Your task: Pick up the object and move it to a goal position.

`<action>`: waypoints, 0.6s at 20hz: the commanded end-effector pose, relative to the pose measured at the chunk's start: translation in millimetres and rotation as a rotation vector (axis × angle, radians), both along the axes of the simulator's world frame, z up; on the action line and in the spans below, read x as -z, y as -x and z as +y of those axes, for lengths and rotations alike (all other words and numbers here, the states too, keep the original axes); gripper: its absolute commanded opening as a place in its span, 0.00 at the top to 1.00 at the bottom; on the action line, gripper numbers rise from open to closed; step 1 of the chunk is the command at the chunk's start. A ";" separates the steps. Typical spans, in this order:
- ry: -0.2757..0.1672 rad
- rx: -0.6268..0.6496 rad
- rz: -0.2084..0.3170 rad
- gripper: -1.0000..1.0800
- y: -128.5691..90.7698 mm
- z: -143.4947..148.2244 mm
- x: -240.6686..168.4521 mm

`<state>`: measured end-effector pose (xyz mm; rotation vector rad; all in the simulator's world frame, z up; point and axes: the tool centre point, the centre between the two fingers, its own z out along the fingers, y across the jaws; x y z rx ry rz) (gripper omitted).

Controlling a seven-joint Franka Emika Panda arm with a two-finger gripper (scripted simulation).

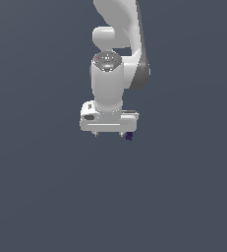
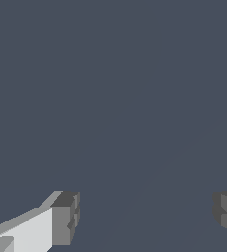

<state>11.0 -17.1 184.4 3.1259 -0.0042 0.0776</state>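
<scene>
Partly hidden under the wide-open claw [image 1: 109, 134], a purple block [image 1: 129, 136].

A flat slate-blue surface [image 1: 36, 197] is filling the whole exterior view, running edge to edge with no seam, wall or horizon showing. The wrist view is showing the same plain dark blue-grey ground [image 2: 110, 88]. Even, soft light is falling across it, casting no distinct shadows.

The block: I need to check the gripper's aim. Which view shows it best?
The exterior view: the block peeks out just under the gripper, at its edge toward that view's right. The wrist view shows only open fingers and bare floor, no block.
</scene>
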 end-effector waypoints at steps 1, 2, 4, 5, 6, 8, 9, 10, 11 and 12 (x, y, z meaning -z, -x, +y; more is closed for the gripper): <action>0.000 0.000 0.000 0.04 0.0 0.0 0.0; 0.000 0.001 0.001 0.04 0.2 -0.5 0.3; 0.003 0.006 0.008 0.04 2.1 -4.2 2.8; 0.005 0.011 0.015 0.04 3.7 -7.4 4.9; 0.008 0.017 0.023 0.04 5.8 -11.4 7.6; 0.013 0.029 0.039 0.04 9.8 -19.2 12.5; 0.015 0.032 0.044 0.04 11.1 -21.8 14.1; 0.016 0.034 0.047 0.04 11.8 -23.4 14.9; 0.016 0.035 0.048 0.04 12.1 -24.0 15.2; 0.016 0.034 0.047 0.04 12.0 -23.7 14.9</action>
